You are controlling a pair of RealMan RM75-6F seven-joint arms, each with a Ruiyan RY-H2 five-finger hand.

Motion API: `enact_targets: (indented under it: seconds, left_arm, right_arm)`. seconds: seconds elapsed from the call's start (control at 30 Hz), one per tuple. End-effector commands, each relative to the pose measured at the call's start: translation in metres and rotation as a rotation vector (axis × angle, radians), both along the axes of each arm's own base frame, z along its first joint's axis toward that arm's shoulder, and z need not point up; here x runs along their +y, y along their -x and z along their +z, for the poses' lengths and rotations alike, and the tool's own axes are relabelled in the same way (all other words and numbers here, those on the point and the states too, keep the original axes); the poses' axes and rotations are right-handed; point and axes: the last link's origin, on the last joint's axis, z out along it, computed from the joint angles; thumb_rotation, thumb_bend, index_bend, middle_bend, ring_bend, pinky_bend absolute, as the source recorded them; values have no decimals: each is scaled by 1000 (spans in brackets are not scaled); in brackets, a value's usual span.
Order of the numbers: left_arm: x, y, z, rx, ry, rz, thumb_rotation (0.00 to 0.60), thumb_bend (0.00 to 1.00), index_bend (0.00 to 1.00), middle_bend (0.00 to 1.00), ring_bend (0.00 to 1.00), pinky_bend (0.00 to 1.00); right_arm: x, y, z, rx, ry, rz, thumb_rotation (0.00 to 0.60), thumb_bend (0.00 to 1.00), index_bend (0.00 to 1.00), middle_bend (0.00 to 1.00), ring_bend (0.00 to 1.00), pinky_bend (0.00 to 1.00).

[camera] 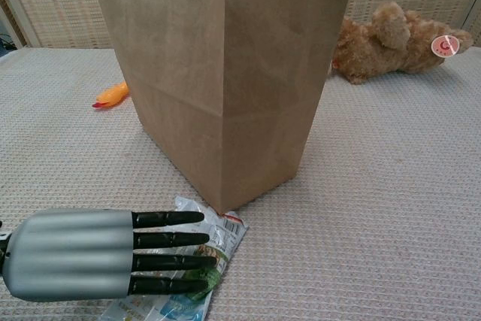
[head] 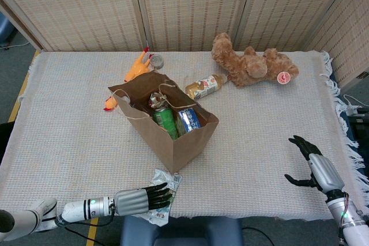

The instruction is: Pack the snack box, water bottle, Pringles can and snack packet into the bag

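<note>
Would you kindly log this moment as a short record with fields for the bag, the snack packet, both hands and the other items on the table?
bag: brown paper bag standing open mid-table, green can and other packs inside
snack packet: snack packet flat on the cloth at the bag's near corner
left hand: left hand extended flat over the packet, not gripping
right hand: right hand open, away from the bag, holding nothing
other items: teddy bear, rubber chicken, bottle lying behind the bag
</note>
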Motion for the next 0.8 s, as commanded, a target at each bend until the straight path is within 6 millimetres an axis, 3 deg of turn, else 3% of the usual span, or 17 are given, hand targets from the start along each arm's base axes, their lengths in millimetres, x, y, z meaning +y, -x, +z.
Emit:
enact_targets:
  seconds: [0.03,0.43,0.53,0.63,0.7,0.8]
  left_arm:
    - [-1,1,-1,7,2,-3,600,361,0,0,0,0]
    - [-7,0,-7,25,18,-22,600,384,0,0,0,0]
    - [-9,0,-8,31,34,-33,600,448,64,17,5,90]
    - [-11,0,-9,41,56,-48,600,513,199,173,140,289]
    - [-13,0,-10,48,76,-59,600,556,330,340,294,444]
    - [-13,0,-10,58,84,-64,600,597,504,499,427,561]
  right_arm:
    - [0,0,0,0,1,0,600,143,110,0,0,0]
    - [0,-1,0,2,1,-1,600,143,111,0,0,0]
    - [0,-1,0,1,1,-1,600,143,112,0,0,0]
    - [0,-1,0,-2,0,-2,600,143,112,0,0,0]
    - [0,-1,0,-1,-1,-1,600,143,112,0,0,0]
    - [0,-1,0,-2,-1,-2,600,143,113,0,0,0]
